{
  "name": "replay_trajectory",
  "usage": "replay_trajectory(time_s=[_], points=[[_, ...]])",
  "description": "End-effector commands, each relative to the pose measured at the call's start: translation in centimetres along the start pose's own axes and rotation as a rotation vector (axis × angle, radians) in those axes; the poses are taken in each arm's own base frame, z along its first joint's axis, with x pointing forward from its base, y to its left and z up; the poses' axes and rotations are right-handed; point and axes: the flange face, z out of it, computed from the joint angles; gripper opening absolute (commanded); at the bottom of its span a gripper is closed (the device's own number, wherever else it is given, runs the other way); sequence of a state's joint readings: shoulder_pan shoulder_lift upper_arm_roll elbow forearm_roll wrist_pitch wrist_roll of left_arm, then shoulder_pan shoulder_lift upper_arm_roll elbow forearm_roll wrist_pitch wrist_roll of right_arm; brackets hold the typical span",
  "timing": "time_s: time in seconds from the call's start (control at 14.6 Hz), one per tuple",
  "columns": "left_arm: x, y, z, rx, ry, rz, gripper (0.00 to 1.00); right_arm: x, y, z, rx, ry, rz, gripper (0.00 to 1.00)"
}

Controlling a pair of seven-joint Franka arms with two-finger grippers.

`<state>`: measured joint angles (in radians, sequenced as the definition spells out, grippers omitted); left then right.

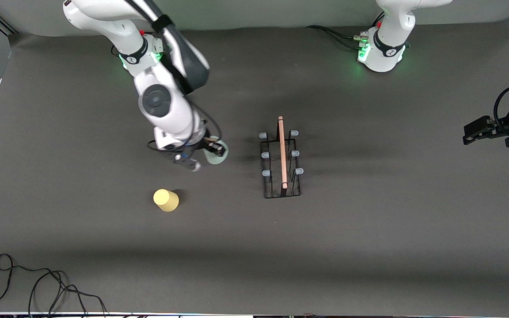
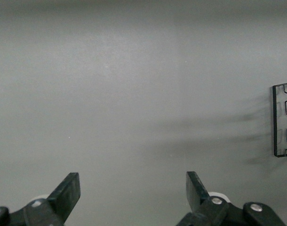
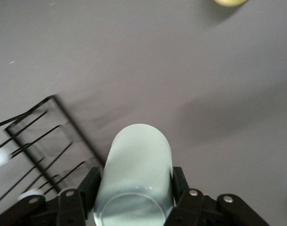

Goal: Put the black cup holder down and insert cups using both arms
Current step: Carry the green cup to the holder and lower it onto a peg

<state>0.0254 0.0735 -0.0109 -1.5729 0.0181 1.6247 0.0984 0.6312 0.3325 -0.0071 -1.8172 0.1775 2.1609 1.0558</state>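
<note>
Right end effector [image 3: 134,188] gripping pale green cup [image 3: 136,174], left end effector [image 2: 133,195] spread wide

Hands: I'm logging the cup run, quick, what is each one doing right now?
Left hand: open, empty, waiting at the left arm's end of the table.
Right hand: shut on the pale green cup, beside the black cup holder.

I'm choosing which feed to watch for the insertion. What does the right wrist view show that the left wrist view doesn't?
Only the right wrist view: the pale green cup clamped in the right pincer, and an edge of the yellow cup.

Only the left wrist view: the left pincer, open and holding nothing over bare table.

Both: the grey table and part of the black cup holder, with its pegs visible only from the right wrist.
</note>
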Motion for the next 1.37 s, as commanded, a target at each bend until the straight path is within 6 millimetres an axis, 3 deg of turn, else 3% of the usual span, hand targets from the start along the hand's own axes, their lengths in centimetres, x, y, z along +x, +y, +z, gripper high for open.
replay_trajectory(time_s=[0.0, 0.21, 0.41, 0.48, 0.62, 0.75, 1.03, 1.1, 1.16, 1.3], points=[[-0.5, -0.1, -0.7, 0.013, -0.003, 0.011, 1.0, -2.3, -4.7, 0.1, 0.023, -0.007, 0.068, 0.0], [-0.5, -0.2, -0.8, 0.012, 0.001, 0.011, 1.0, -5.5, -6.7, -0.1, 0.036, -0.007, 0.09, 0.0], [-0.6, 0.1, -0.9, 0.013, 0.002, 0.014, 1.0, -6.3, -6.9, -0.8, 0.037, -0.012, 0.111, 0.0], [-0.6, 0.1, -0.8, 0.013, -0.001, 0.008, 1.0, -7.8, -7.5, -0.8, 0.038, -0.016, 0.097, 0.0], [-0.6, 0.1, -0.8, 0.013, 0.001, 0.007, 1.0, -8.7, -7.9, -0.3, 0.034, -0.019, 0.11, 0.0], [-0.5, 0.1, -0.8, 0.013, 0.001, 0.008, 1.0, -10.4, -8.4, 1.9, 0.006, -0.023, 0.087, 0.0], [-0.6, 0.0, -0.5, 0.012, -0.007, 0.004, 1.0, -10.9, -8.6, 4.2, -0.012, -0.023, 0.08, 0.03], [-0.6, 0.1, -0.4, 0.012, -0.009, 0.004, 1.0, -10.8, -8.6, 4.3, -0.013, -0.024, 0.081, 0.6], [-0.5, 0.2, -0.4, 0.014, -0.009, 0.004, 1.0, -10.8, -8.6, 4.6, -0.016, -0.024, 0.081, 0.94], [-0.6, 0.3, -0.5, 0.014, -0.007, 0.005, 1.0, -10.7, -8.7, 4.5, -0.013, -0.023, 0.084, 0.96]])
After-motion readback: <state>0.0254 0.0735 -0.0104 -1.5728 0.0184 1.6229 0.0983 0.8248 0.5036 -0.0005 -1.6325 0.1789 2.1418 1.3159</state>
